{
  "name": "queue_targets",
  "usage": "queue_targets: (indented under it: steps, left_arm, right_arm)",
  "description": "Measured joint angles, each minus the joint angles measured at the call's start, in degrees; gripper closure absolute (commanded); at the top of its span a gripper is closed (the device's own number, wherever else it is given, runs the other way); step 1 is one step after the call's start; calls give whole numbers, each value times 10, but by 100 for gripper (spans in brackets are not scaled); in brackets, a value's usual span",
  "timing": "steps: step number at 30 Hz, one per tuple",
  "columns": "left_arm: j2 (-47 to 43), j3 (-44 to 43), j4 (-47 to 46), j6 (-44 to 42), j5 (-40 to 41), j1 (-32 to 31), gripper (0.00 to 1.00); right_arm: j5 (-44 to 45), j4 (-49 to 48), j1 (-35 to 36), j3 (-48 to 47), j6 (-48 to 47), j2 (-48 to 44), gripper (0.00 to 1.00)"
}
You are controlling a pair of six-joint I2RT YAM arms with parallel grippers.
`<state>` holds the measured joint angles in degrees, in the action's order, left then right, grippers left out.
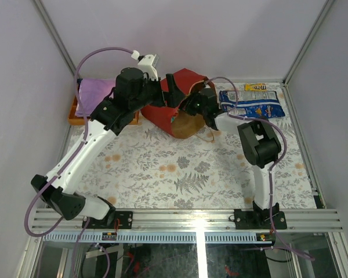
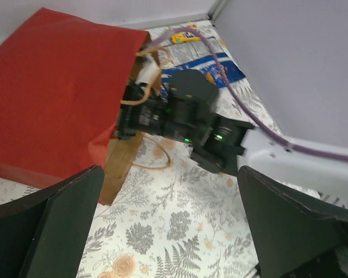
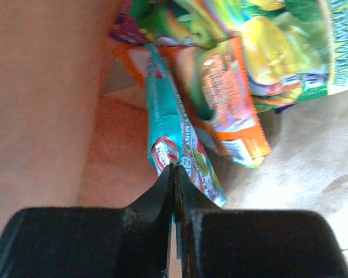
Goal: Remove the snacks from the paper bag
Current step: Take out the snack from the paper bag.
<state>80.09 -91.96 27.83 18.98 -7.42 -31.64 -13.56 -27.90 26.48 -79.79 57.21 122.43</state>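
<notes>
Red paper bag [image 1: 159,113] lies on its side at the back of the floral desk [image 1: 180,174], brown-lined mouth facing the right arm. Right gripper [image 3: 174,171] is reached inside the mouth, jaws clenched on the lower edge of a teal packet [image 3: 162,116]. An orange packet [image 3: 232,110] sits just beside it, overlapping. Above those is a green-yellow candy bag [image 3: 278,46] (there's a sliver of purple wrapper at top left, too little to name). All of these lie inside the bag on the kraft lining.

Left gripper [image 2: 171,185] hovers off the bag's red side, jaws released wide with nothing between them, not touching the bag.

Outside the bag, on the desk near the back right corner, a blue-white bag [image 1: 252,104] lies flat. A small yellow bar [image 1: 255,87] is just behind it. Both are right of the bag's mouth.

Orange tray [image 1: 74,119] at back left holds a flat purple item [image 1: 95,90].
</notes>
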Motion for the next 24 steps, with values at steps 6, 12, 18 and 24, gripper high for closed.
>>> queue_targets:
  steps: [6, 12, 18, 24]
  left_arm:
    - [25, -14, 0, 21, 57, 6, 0]
    - [-10, 38, -35, 42, 115, 14, 0]
    - [-40, 89, -78, 65, 134, 39, 0]
    - [-40, 105, -74, 75, 163, 51, 0]
  right_arm:
    - [-59, 3, -17, 49, -6, -93, 100]
    - [-104, 103, -34, 68, -84, -208, 100]
    - [-117, 232, -34, 152, -186, -385, 100]
    - [-125, 376, -26, 177, -285, -474, 100]
